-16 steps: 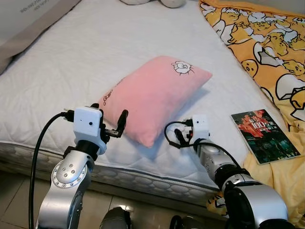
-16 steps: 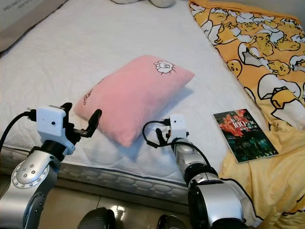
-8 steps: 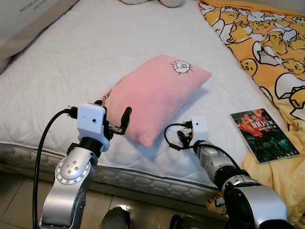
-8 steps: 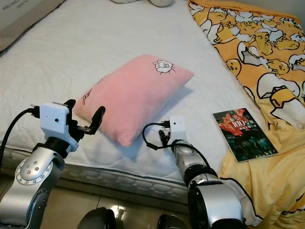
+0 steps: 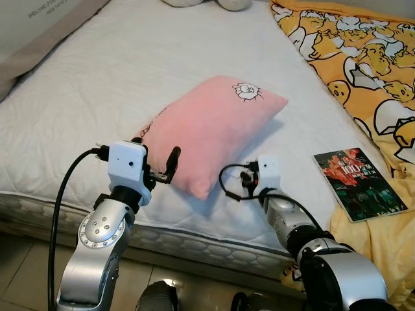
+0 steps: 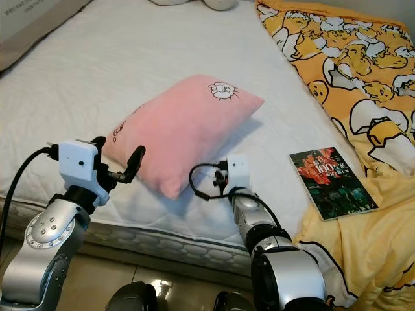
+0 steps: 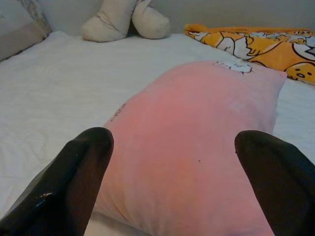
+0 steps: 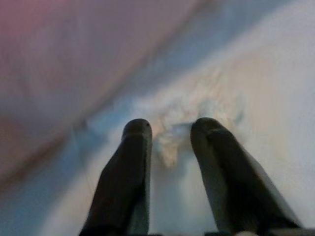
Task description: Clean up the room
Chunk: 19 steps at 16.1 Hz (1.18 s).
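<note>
Pink pillow (image 5: 211, 133): soft matt plush cloth, smooth nap. Mattress (image 5: 130, 71) under it: white quilted fabric, matt, stitched texture. Blanket (image 5: 353, 58) beyond pillow: yellow printed cloth, matt. Book (image 5: 360, 183) beside pillow: glossy paper cover. Arms: brushed silver metal; wrist camera housings white matt plastic. Left gripper (image 7: 182, 182) fingers (image 7: 74, 182): black, slight sheen.

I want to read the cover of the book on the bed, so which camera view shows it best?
The left eye view shows the book best: its whole dark cover with red print lies flat on the mattress, beside the yellow blanket. The right eye view shows it equally whole, nearer the middle.
</note>
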### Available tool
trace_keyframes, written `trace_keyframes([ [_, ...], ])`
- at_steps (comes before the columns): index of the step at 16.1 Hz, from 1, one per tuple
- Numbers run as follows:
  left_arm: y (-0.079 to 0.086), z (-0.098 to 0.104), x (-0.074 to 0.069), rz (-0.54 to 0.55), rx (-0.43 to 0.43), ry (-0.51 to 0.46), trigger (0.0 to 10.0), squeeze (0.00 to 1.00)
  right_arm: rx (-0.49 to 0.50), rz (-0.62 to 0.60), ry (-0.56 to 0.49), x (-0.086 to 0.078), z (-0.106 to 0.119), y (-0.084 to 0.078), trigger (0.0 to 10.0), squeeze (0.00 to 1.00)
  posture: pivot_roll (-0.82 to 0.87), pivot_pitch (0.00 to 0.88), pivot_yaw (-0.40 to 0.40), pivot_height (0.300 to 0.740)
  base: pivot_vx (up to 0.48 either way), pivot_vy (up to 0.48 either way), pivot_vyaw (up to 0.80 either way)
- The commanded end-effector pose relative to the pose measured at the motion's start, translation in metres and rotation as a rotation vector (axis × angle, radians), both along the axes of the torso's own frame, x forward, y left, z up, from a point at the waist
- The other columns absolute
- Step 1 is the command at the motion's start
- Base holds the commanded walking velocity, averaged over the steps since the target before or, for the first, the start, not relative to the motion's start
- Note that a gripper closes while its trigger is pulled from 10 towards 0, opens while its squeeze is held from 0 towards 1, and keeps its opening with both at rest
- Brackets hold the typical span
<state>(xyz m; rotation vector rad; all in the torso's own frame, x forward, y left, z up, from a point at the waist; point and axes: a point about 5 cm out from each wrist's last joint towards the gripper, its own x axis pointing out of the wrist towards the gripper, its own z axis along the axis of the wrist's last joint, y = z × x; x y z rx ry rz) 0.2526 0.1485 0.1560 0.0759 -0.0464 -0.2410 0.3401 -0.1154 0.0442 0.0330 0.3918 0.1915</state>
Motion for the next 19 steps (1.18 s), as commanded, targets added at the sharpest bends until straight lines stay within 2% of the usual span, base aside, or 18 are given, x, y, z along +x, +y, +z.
trace_keyframes([
  [1, -0.004, 0.001, 0.003, -0.021, 0.003, -0.011, 10.0, 0.00, 0.029, -0.009, -0.118, 0.013, 0.022, 0.001, 0.0, 0.00, 0.27, 0.089, -0.050, 0.726, 0.000, 0.000, 0.00],
  [2, -0.006, 0.001, 0.004, -0.028, -0.001, -0.015, 10.0, 0.00, 0.053, -0.016, -0.168, 0.016, 0.030, 0.001, 0.0, 0.00, 0.26, 0.083, -0.054, 0.726, 0.000, 0.000, 0.00],
  [3, -0.008, 0.001, 0.007, -0.035, -0.006, -0.021, 10.0, 0.00, 0.043, -0.009, -0.278, 0.018, 0.044, -0.002, 0.0, 0.00, 0.24, 0.070, -0.053, 0.726, 0.000, 0.000, 0.00],
  [7, -0.014, 0.000, 0.016, -0.055, -0.026, -0.022, 10.0, 0.00, 0.038, -0.053, -0.414, 0.020, 0.066, -0.021, 0.0, 0.00, 0.21, 0.048, -0.050, 0.726, 0.000, 0.000, 0.00],
  [9, -0.020, -0.006, 0.030, -0.052, -0.068, 0.008, 10.0, 0.00, 0.067, -0.085, -0.504, 0.009, 0.082, -0.032, 0.0, 0.00, 0.15, 0.000, -0.039, 0.726, 0.000, 0.000, 0.00],
  [10, -0.022, -0.008, 0.036, -0.055, -0.073, 0.012, 10.0, 0.00, 0.049, -0.084, -0.509, 0.003, 0.082, -0.033, 0.0, 0.00, 0.13, 0.000, -0.032, 0.726, 0.000, 0.000, 0.00],
  [11, -0.028, -0.008, 0.040, -0.078, -0.079, 0.011, 10.0, 0.00, -0.004, -0.098, -0.462, -0.004, 0.068, -0.035, 0.0, 0.00, 0.11, 0.000, -0.025, 0.726, 0.000, 0.000, 0.00],
  [12, -0.031, -0.010, 0.041, -0.093, -0.082, 0.015, 10.0, 0.00, -0.011, -0.118, -0.408, -0.008, 0.056, -0.036, 6.7, 0.00, 0.10, 0.000, -0.014, 0.726, 0.000, 0.000, 0.00],
  [13, -0.037, -0.012, 0.040, -0.118, -0.071, 0.016, 10.0, 0.00, -0.032, -0.078, -0.427, -0.010, 0.055, -0.031, 10.0, 1.00, 0.10, 0.000, -0.010, 0.726, 0.000, 0.000, 0.00],
  [15, -0.039, -0.012, 0.040, -0.126, -0.067, 0.011, 10.0, 0.00, -0.053, -0.074, -0.428, -0.010, 0.056, -0.030, 10.0, 1.00, 0.10, 0.000, -0.012, 0.726, 0.000, 0.000, 0.00],
  [17, -0.038, -0.017, 0.040, -0.140, -0.012, -0.010, 10.0, 0.00, 0.006, -0.128, -0.430, -0.010, 0.062, -0.033, 10.0, 1.00, 0.10, 0.000, -0.021, 0.726, 0.000, 0.000, 0.00],
  [19, -0.038, -0.019, 0.037, -0.166, 0.013, -0.029, 10.0, 0.00, 0.014, -0.166, -0.462, -0.011, 0.065, -0.038, 10.0, 1.00, 0.10, 0.000, -0.024, 0.726, 0.000, 0.000, 0.00],
])
